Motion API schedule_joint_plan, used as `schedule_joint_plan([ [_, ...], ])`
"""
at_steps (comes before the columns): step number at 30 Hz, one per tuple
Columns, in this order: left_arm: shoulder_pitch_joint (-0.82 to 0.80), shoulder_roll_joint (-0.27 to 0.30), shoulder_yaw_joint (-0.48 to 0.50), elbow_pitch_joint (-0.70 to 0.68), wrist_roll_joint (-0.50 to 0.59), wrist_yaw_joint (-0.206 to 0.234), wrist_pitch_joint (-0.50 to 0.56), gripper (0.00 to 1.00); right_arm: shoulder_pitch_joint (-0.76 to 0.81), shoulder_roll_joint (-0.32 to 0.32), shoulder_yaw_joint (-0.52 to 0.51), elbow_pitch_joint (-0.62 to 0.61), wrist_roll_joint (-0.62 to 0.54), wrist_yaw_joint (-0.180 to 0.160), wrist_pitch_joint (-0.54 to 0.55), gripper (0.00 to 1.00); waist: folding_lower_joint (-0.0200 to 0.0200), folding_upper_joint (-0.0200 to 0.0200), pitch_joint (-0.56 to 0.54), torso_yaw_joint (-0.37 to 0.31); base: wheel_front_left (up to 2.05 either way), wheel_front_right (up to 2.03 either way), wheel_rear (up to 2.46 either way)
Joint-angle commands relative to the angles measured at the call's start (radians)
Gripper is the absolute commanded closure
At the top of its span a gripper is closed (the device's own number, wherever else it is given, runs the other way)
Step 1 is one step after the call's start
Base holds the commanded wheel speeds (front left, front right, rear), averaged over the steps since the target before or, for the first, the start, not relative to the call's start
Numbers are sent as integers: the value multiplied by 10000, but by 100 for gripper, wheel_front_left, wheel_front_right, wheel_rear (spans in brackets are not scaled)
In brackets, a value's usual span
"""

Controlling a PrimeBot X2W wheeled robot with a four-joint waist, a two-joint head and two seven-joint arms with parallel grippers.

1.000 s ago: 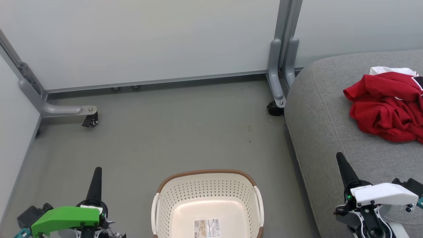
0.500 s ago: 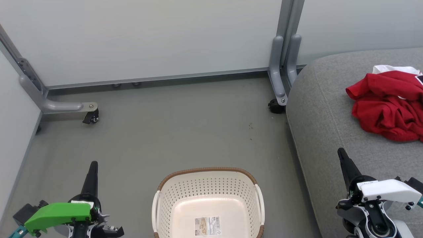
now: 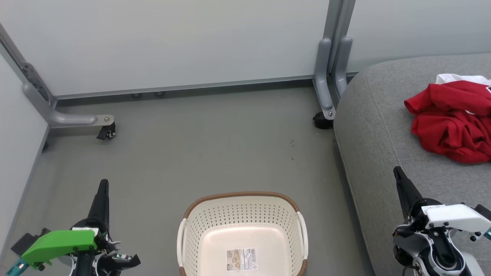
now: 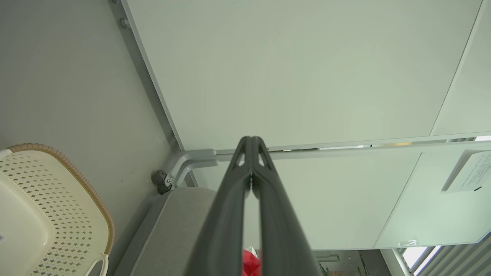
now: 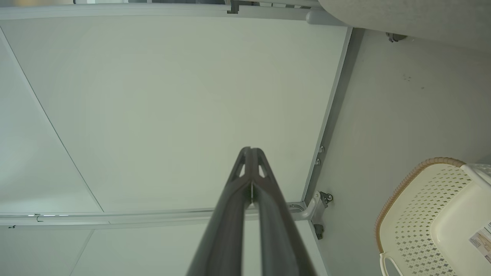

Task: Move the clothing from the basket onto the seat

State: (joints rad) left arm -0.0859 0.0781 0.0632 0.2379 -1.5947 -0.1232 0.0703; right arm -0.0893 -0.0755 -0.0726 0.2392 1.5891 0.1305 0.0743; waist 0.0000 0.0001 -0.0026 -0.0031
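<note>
The red clothing (image 3: 450,126), white trim showing at its far edge, lay crumpled in a heap on the light grey fabric seat (image 3: 378,145). The cream perforated laundry basket (image 3: 241,212), brown woven-look rim uppermost, stood upright on the floor beside the seat, a label sticker on its bare bottom.

There is one basket (image 3: 241,196), near and in the middle, with one sticker (image 3: 241,260) inside. One seat (image 3: 383,134) is on the right. On it lies one heap of red clothing (image 3: 452,122); how many pieces, I cannot tell. There are two grippers, the left gripper (image 3: 102,184) and the right gripper (image 3: 397,171). Far off are two little black wheels, the left wheel (image 3: 106,133) and the right wheel (image 3: 321,121).
</note>
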Motion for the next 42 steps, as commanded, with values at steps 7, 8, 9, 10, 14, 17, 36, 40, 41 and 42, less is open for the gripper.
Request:
schedule_joint_plan([
  [7, -310, 9, 169, 71, -548, -115, 160, 100, -225, 33, -127, 52, 536, 4, 189, 100, 0, -1, 58, 31, 0, 0, 0],
  [8, -300, 2, 169, 70, -522, -115, 159, 100, -207, 37, -129, 51, 514, 4, 189, 100, 0, -1, 58, 31, 0, 0, 0],
  [9, -292, -3, 171, 70, -514, -113, 165, 100, -199, 40, -133, 51, 509, 4, 192, 100, 0, -1, 58, 31, 0, 0, 0],
  [10, -287, -6, 179, 71, -507, -113, 170, 100, -200, 43, -138, 50, 503, 4, 198, 100, 0, -1, 58, 31, 0, 0, 0],
  [14, -289, -23, 191, 71, -481, -113, 177, 100, -202, 53, -152, 52, 482, 4, 218, 100, 0, -1, 58, 31, 0, 0, 0],
  [17, -289, -35, 200, 72, -463, -113, 192, 100, -204, 61, -162, 53, 469, 4, 197, 100, 0, -1, 58, 31, 0, 0, 0],
  [36, -298, -94, 262, 77, -398, -113, 247, 100, -212, 109, -228, 57, 396, 4, 258, 100, 0, -1, 58, 31, 0, 0, 0],
  [40, -300, -102, 275, 77, -379, -113, 249, 100, -214, 115, -238, 59, 387, 4, 268, 100, 0, -1, 58, 31, 0, 0, 0],
  [41, -300, -104, 277, 77, -375, -113, 252, 100, -215, 117, -240, 59, 388, 4, 270, 100, 0, -1, 58, 31, 0, 0, 0],
  [42, -300, -106, 281, 77, -369, -113, 256, 100, -215, 120, -245, 59, 383, 4, 275, 100, 0, -1, 58, 31, 0, 0, 0],
])
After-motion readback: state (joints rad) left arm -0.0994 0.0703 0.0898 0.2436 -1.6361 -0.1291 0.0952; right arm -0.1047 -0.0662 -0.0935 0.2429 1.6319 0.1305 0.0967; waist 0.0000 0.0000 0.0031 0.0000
